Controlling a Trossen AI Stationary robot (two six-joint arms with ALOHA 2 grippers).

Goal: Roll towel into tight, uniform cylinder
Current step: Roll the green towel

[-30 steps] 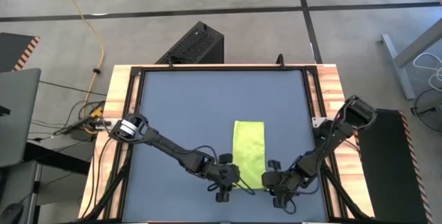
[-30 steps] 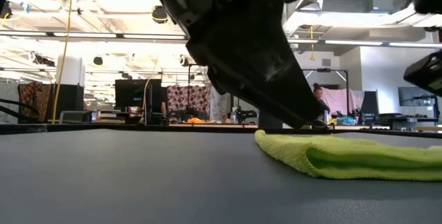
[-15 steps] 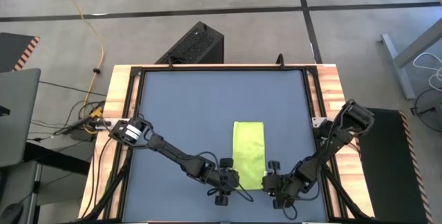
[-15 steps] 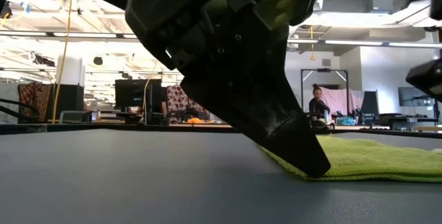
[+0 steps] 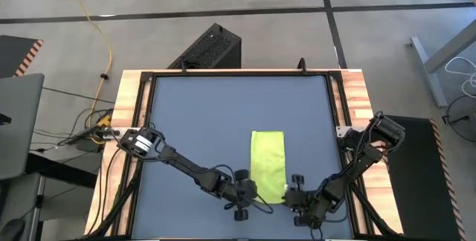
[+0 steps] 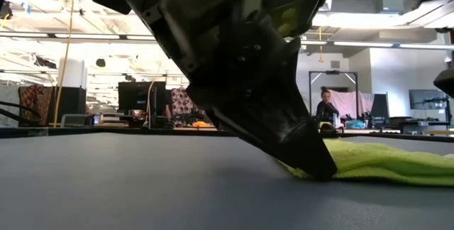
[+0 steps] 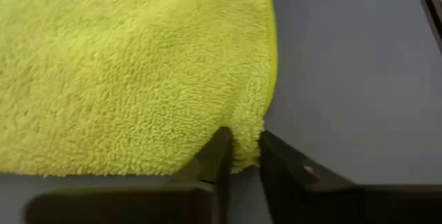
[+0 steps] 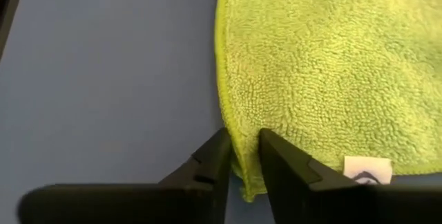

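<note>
Two pincers pinch the near corners of the towel (image 5: 268, 165), low in the high view's frame.
The left pincer (image 7: 242, 156) is nearly closed on the towel's lower-left corner, and the right pincer (image 8: 243, 158) is nipped on its lower-right edge beside a small white tag (image 8: 364, 169). The lime towel lies as a narrow folded strip, flat on the blue-grey mat (image 5: 201, 114) covering the bench, right of centre.
</note>
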